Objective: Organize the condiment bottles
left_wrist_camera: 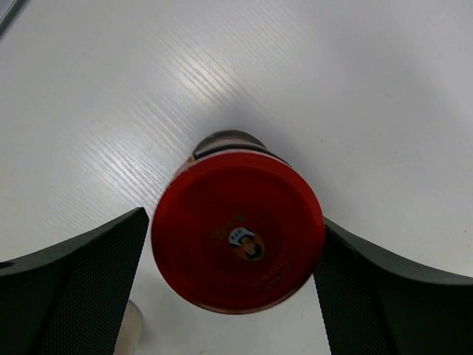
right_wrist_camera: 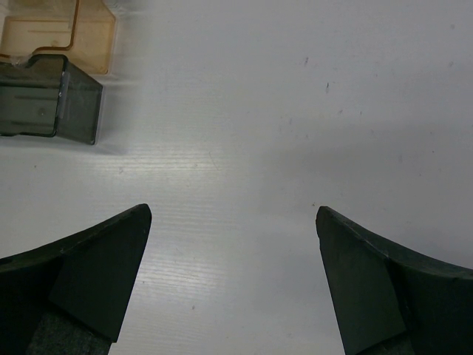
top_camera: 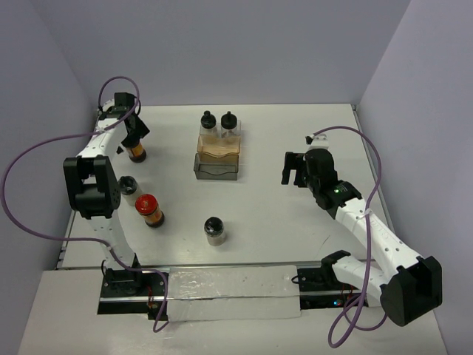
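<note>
The white table (top_camera: 259,222) shows a faint ribbed grain. The right gripper (right_wrist_camera: 233,213) hangs over it, spread wide and empty. The clear plastic tray (top_camera: 216,168) (amber-tinted further back) has two black-capped bottles (top_camera: 209,122) at its far end. Far left, the left gripper (left_wrist_camera: 235,220) straddles an upright red-capped bottle (left_wrist_camera: 238,237). Its meshed fingers (left_wrist_camera: 81,288) sit close beside the glossy round cap. They do not grip it.

Red-capped bottle (top_camera: 148,207), left of tray (top_camera: 216,169): orange-brown contents. Black-capped bottles (top_camera: 208,123), tray's far end: pale contents. Tray: amber section, smoky grey section. Table (top_camera: 281,222): white.
</note>
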Controlling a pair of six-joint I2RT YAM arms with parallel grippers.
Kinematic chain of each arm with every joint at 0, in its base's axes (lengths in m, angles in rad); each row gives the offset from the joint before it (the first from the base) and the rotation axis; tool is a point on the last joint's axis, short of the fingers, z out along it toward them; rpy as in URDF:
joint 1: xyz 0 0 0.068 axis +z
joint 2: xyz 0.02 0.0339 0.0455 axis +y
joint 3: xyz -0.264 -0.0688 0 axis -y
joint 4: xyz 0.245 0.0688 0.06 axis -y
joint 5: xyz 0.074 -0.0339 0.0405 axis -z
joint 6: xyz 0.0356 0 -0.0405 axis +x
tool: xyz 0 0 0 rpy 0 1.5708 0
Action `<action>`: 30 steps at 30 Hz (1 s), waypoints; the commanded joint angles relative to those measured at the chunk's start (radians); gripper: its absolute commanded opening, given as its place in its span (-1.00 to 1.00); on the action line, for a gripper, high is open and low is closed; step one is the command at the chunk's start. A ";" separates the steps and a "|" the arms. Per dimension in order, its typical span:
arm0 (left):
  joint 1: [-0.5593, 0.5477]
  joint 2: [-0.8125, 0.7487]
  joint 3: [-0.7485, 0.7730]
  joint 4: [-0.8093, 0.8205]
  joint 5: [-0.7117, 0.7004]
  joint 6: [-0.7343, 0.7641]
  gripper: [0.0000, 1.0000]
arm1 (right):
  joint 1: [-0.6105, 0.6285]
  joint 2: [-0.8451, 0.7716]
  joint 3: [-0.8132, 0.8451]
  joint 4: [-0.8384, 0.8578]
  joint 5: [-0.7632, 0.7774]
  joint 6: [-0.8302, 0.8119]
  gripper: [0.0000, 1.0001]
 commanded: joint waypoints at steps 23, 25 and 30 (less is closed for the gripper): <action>0.039 -0.108 -0.002 0.057 0.016 0.009 -0.79 | 0.006 -0.041 0.021 0.009 0.012 -0.001 1.00; 0.033 -0.143 0.011 0.048 0.042 0.059 -0.79 | 0.007 -0.043 0.021 0.011 0.012 -0.001 1.00; -0.053 -0.202 0.086 -0.028 0.027 0.160 -0.79 | 0.006 -0.046 0.018 0.015 0.009 -0.001 1.00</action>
